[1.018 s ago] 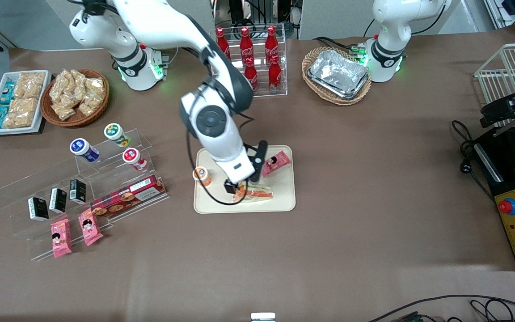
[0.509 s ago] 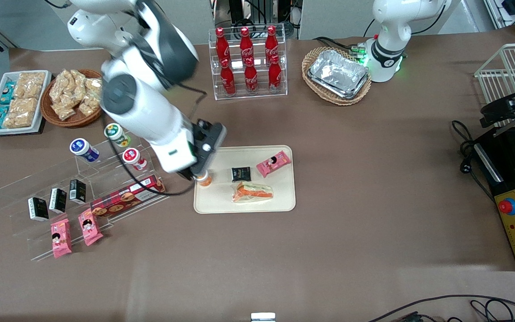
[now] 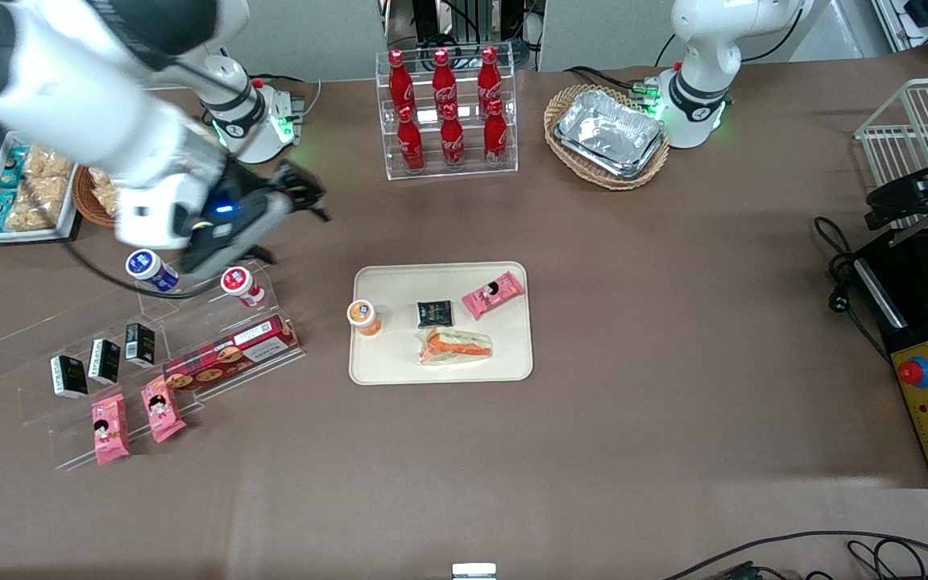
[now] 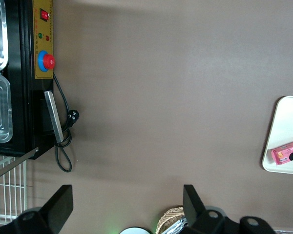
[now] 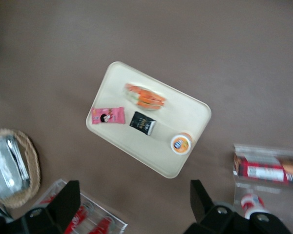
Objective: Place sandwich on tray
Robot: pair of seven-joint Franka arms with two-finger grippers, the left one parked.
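**Sandwich down, nothing left to place**

The sandwich point(image 3: 455, 347) lies flat on the cream tray point(image 3: 512, 366), near its edge closest to the front camera, so the task looks finished. The hand point(image 3: 303, 196) hangs spread and empty above the tabletop point(image 3: 633, 451), well apart from the tray, toward the working arm's end. On the tray: one sandwich, one pink snack packet point(image 3: 494, 294), one black packet point(image 3: 435, 313), one orange-lidded cup point(image 3: 363, 315).
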